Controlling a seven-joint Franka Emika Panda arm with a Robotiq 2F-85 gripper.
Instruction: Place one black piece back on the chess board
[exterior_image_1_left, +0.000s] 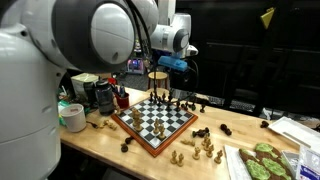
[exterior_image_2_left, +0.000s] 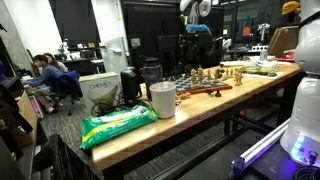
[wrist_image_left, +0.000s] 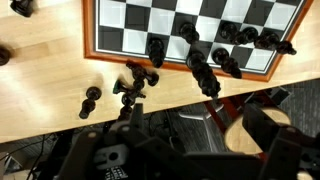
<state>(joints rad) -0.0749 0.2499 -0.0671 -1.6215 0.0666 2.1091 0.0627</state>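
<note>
Broadly, the wooden surface (exterior_image_1_left: 100, 142) filled the lower frame in an exterior view, with the chess board (exterior_image_1_left: 155, 120) at its centre. High over the board's edge hung the fingers (wrist_image_left: 270, 140), spread wide and grasping nothing. Several black pieces (wrist_image_left: 128, 88) sat off the board, just beside its frame, left of centre in the wrist view.

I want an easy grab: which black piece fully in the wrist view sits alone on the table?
The small black piece on bare wood, touching nothing, left of the cluster by the chess board.
</note>
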